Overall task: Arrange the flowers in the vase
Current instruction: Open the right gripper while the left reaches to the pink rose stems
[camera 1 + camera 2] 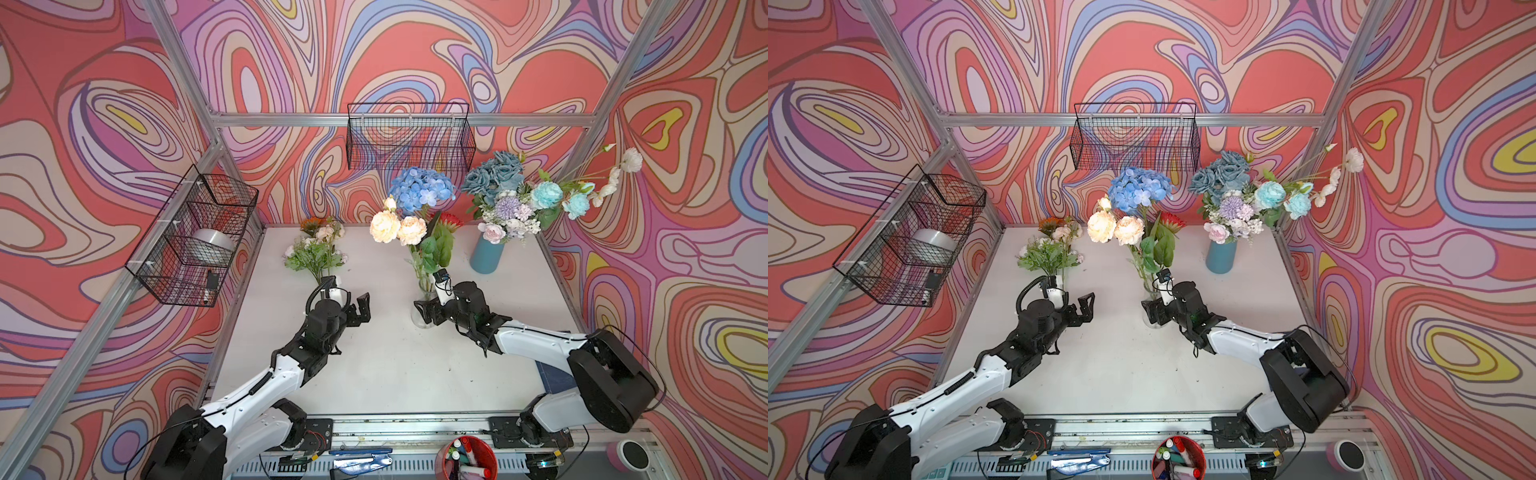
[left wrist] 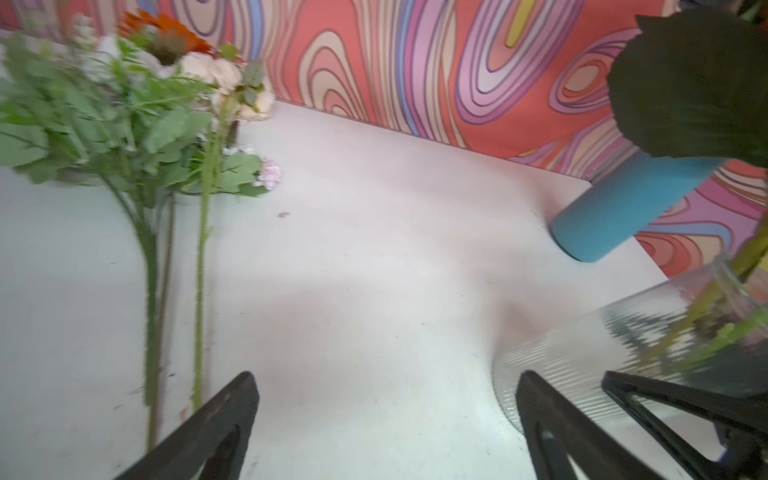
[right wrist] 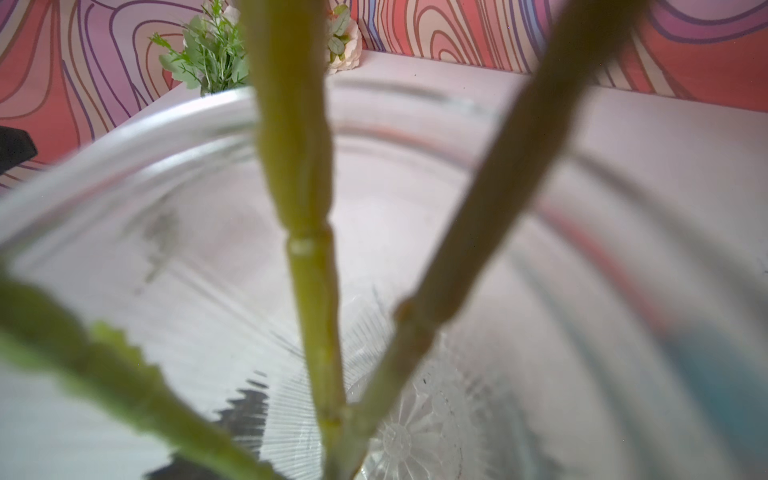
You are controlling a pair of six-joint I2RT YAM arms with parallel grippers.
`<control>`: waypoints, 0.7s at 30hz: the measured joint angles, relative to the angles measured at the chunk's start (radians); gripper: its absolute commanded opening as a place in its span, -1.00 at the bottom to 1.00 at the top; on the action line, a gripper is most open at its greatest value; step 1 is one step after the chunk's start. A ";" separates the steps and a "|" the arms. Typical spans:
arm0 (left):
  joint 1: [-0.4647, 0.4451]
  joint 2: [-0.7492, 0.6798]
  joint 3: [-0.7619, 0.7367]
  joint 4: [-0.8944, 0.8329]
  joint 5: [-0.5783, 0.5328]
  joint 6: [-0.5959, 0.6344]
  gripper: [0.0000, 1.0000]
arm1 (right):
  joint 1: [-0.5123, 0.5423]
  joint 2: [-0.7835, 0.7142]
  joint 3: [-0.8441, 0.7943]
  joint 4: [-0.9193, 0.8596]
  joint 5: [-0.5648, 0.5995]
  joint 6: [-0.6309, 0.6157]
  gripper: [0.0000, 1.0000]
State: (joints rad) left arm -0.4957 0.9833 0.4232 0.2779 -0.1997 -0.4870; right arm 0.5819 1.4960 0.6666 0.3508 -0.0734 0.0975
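Note:
A clear ribbed glass vase (image 1: 423, 316) (image 1: 1152, 321) stands mid-table and holds a blue hydrangea (image 1: 420, 189), two peach roses (image 1: 397, 227) and a red daisy (image 1: 451, 219). More flowers (image 1: 316, 249) (image 2: 124, 124) lie loose at the back left, an orange bloom among them. My right gripper (image 1: 428, 311) is pressed against the vase. Its wrist view looks down past the rim (image 3: 124, 137) at green stems (image 3: 307, 270), and its fingers are hidden. My left gripper (image 1: 356, 309) (image 2: 386, 378) is open and empty over bare table, between the loose stems and the vase (image 2: 582, 357).
A blue vase (image 1: 487, 255) with a full bouquet stands at the back right. Wire baskets hang on the back wall (image 1: 409, 137) and the left wall (image 1: 195, 237). A red cup of markers (image 1: 467, 457) sits at the front rail.

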 measured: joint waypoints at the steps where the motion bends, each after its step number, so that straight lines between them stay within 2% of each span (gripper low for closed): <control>1: 0.016 -0.016 -0.008 -0.011 -0.009 0.000 0.99 | 0.000 0.016 0.010 0.017 0.005 0.000 0.56; 7: 0.105 -0.073 -0.047 -0.068 -0.039 0.000 1.00 | 0.000 0.132 0.100 0.080 0.040 0.006 0.58; 11: 0.189 -0.057 -0.051 -0.098 -0.036 -0.007 1.00 | 0.000 0.195 0.164 0.072 0.047 0.015 0.84; 13: 0.239 -0.027 -0.051 -0.109 -0.026 -0.015 1.00 | 0.000 0.197 0.175 0.054 0.048 0.018 0.97; 19: 0.322 0.150 0.027 -0.159 0.035 -0.017 1.00 | 0.000 0.148 0.184 -0.038 0.047 0.029 0.97; 21: 0.328 0.205 0.080 -0.175 0.065 -0.010 0.92 | 0.000 0.098 0.182 -0.084 0.047 0.036 0.97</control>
State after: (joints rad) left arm -0.1680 1.1885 0.5037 0.1024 -0.1345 -0.4973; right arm 0.5819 1.5944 0.8486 0.2668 -0.0265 0.1337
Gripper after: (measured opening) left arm 0.994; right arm 0.985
